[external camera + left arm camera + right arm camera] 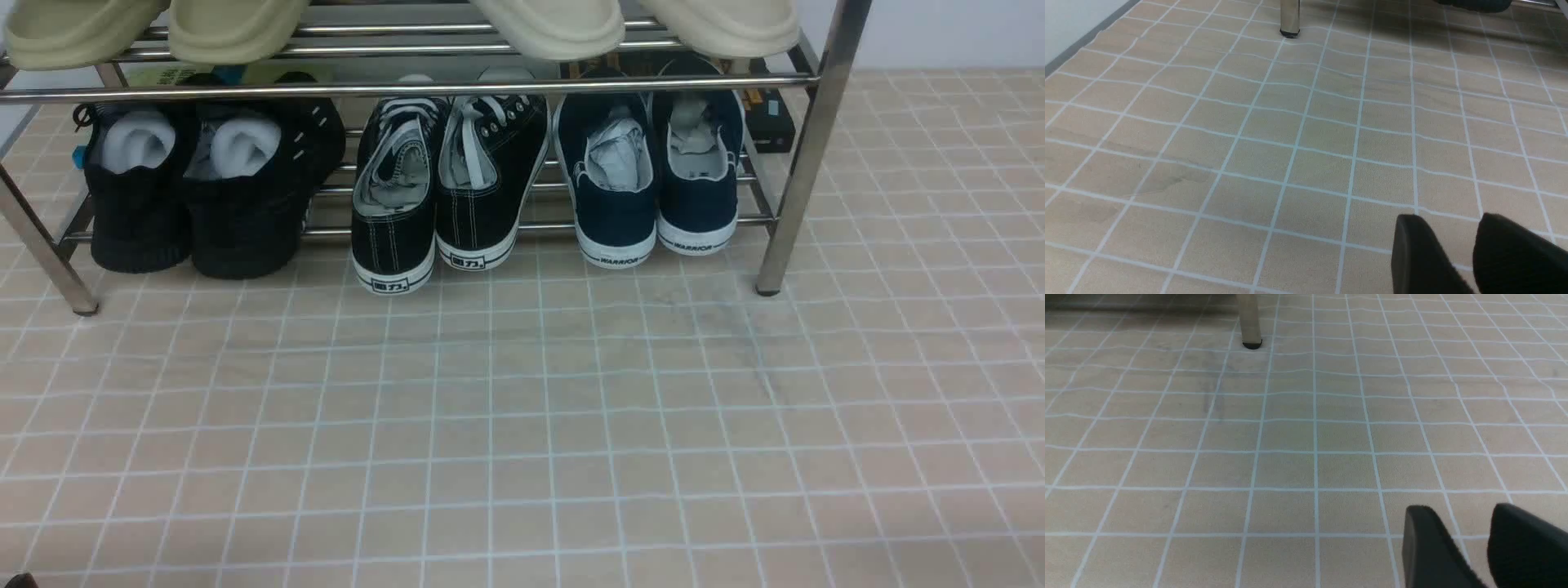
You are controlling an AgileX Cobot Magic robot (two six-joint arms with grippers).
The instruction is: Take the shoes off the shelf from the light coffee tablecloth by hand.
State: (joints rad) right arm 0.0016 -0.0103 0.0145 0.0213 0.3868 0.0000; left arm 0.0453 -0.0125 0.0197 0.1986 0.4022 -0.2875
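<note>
Tablecloth (522,441) open before shelf (804,155) front edge

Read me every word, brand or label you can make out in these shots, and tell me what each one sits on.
"WARRIOR": on the white heel strip of each of the navy shoes, on the lower tier of the shelf.
Two Chinese characters, seemingly "回力": on the heel patches of the black lace-up sneakers.
Print on the pale green pack at the back: too blurred to read.
Markings on the black box: too small to read.
Wrist views: no text.
</note>
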